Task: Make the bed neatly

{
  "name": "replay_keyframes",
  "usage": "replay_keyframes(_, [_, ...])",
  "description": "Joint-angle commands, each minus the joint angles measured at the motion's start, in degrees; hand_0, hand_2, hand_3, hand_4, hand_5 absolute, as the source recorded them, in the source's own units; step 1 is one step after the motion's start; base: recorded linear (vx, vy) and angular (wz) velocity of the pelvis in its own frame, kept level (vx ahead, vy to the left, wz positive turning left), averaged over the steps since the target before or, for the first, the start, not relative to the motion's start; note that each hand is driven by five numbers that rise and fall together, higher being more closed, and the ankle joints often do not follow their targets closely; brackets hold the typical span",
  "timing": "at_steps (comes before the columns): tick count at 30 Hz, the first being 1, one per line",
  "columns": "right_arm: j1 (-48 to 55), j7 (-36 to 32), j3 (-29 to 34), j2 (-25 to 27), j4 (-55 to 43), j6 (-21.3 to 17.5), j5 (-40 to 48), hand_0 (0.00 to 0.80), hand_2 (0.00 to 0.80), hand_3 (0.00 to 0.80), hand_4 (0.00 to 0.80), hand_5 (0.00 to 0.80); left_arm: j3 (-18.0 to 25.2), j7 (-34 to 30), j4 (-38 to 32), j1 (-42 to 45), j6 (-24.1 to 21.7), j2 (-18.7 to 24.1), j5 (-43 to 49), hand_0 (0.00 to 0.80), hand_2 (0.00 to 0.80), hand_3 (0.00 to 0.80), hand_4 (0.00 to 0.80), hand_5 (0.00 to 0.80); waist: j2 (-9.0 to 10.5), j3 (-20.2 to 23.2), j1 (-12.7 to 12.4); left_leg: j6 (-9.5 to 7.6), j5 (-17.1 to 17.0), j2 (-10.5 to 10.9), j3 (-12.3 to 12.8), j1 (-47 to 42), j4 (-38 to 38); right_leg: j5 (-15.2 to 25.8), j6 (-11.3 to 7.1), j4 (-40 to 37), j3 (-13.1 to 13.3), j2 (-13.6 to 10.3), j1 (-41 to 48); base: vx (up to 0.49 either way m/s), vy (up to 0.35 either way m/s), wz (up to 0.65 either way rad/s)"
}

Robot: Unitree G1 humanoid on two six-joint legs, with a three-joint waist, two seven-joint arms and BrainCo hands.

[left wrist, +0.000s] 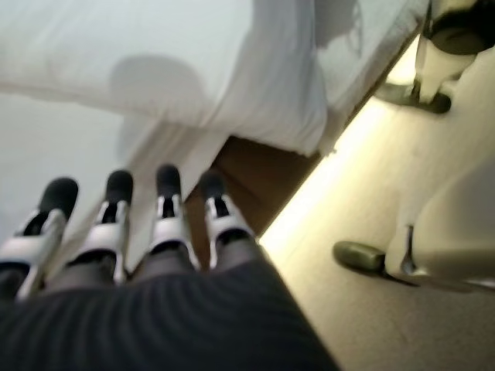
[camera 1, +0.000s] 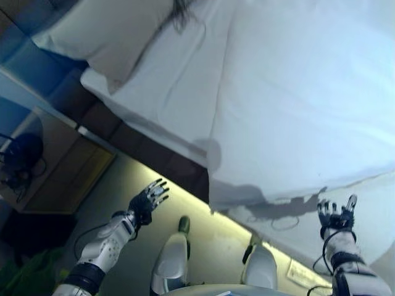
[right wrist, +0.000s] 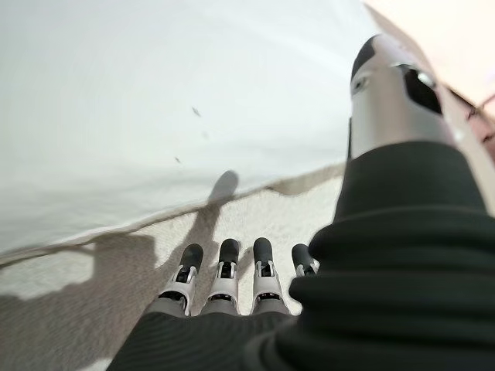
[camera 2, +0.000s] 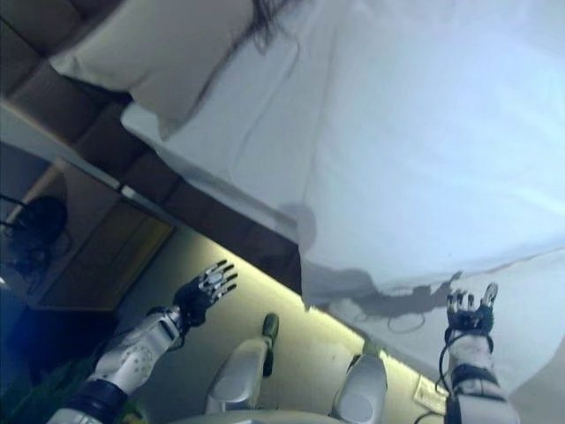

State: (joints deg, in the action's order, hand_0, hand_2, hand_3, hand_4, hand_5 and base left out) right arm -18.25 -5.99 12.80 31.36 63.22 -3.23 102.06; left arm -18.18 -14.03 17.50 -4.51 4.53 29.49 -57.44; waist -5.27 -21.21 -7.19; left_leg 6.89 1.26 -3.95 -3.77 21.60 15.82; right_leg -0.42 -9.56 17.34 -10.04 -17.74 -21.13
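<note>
A bed with a white sheet and a white duvet fills the upper right of the head views. The duvet's near edge hangs over the bed's side. A white pillow lies at the head end. My left hand is open, fingers spread, above the floor just short of the bed's dark base; it also shows in its wrist view. My right hand is open, held over the mattress side below the duvet's edge, touching nothing; its wrist view shows straight fingers.
A wooden nightstand stands at the left by the head of the bed, with a dark object on it. A lit strip runs along the floor under the bed's base. A padded headboard rises behind the pillow.
</note>
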Motion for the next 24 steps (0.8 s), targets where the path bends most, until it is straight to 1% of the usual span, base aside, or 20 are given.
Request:
replay_keyframes(1, [-0.7, -1.7, 0.2, 2.4, -0.8, 1.2, 4.0, 0.000, 0.000, 0.000, 0.000, 0.000, -1.3, -0.3, -3.0, -1.6, -2.6, 1.0, -2.7, 0.000, 0.000, 0.000, 0.000, 0.000, 1.05, 0.3, -0.6, 0.51, -2.4, -3.5, -3.9, 6.1, 2.1, 8.8, -3.02, -5.0, 1.9, -4.6, -2.5, -0.050, -0.125, 0.06])
replay_keyframes(5, [-4.1, 2.1, 1.2, 6.8, 4.8, 3.2, 2.6, 0.000, 0.000, 0.000, 0.000, 0.000, -2.4, 0.8, -3.3, -3.6, -2.2, 1.7, -3.6, 0.000, 0.000, 0.000, 0.000, 0.000, 1.10, 0.0, -1.3, 0.88, -3.1, -3.5, -4.3, 10.0, 3.1, 8.3, -3.27, -4.2, 1.1, -4.5, -5.6, -0.025, -0.080, 0.10])
replay_keyframes(9, [-6.2, 4.3, 1.0, 9.6, 6.4, 4.2, 0.0, 0.000, 0.000, 0.000, 0.000, 0.000, -3.0, 1.7, -4.3, -3.9, -2.3, 2.7, -3.7, 0.000, 0.000, 0.000, 0.000, 0.000, 1.50, -0.1, -1.9, 0.77, -3.4, -3.1, -4.0, 11.8, 3.2, 8.5, -3.23, -4.4, 1.0, -4.3, -7.4, 0.013, -0.073, 0.02])
replay_keyframes(15, [-6.8, 6.3, 2.8, 12.9, 6.8, 3.8, -0.4, 0.000, 0.000, 0.000, 0.000, 0.000, -1.8, 1.3, -3.3, -4.2, -1.9, 5.1, -3.5, 0.000, 0.000, 0.000, 0.000, 0.000, 2.67, 0.7, -2.2, 0.47, -3.4, -2.9, -3.2, 14.2, 3.8, 8.4, -3.19, -4.2, 0.5, -3.7, -9.3, 0.018, -0.111, 0.06])
replay_keyframes(17, [-6.9, 7.4, 3.7, 14.5, 7.2, 3.8, -0.5, 0.000, 0.000, 0.000, 0.000, 0.000, -1.2, 0.7, -2.6, -4.1, -2.0, 6.1, -3.7, 0.000, 0.000, 0.000, 0.000, 0.000, 2.88, 0.9, -2.1, 0.36, -3.3, -2.8, -3.3, 14.7, 3.9, 8.2, -3.20, -3.8, 0.7, -3.4, -10.0, 0.040, -0.115, 0.04])
replay_keyframes(18, [-6.8, 8.1, 4.3, 15.3, 7.6, 3.6, -0.8, 0.000, 0.000, 0.000, 0.000, 0.000, -0.9, 0.2, -1.9, -4.1, -2.1, 6.5, -3.7, 0.000, 0.000, 0.000, 0.000, 0.000, 2.89, 0.9, -2.2, 0.33, -2.8, -2.8, -3.3, 14.9, 4.2, 7.6, -3.17, -3.2, 0.9, -3.1, -10.4, 0.053, -0.114, 0.00])
replay_keyframes(23, [-5.2, 9.8, 6.0, 17.1, 9.2, 4.0, -1.0, 0.000, 0.000, 0.000, 0.000, 0.000, -0.2, -0.3, -0.8, -4.4, -2.3, 7.9, -3.4, 0.000, 0.000, 0.000, 0.000, 0.000, 3.03, 0.9, -1.7, 0.10, -3.1, -2.1, -3.9, 16.5, 4.7, 7.4, -2.92, -2.1, 1.8, -2.4, -12.3, 0.031, -0.104, 0.02])
replay_keyframes(24, [-4.9, 10.1, 6.5, 17.6, 9.6, 4.0, -0.7, 0.000, 0.000, 0.000, 0.000, 0.000, 0.0, -0.5, -0.7, -4.2, -2.5, 8.1, -3.2, 0.000, 0.000, 0.000, 0.000, 0.000, 2.97, 0.8, -1.7, 0.09, -2.6, -2.2, -3.9, 16.6, 4.9, 6.9, -2.97, -1.5, 1.9, -2.2, -12.5, 0.031, -0.100, 0.00])
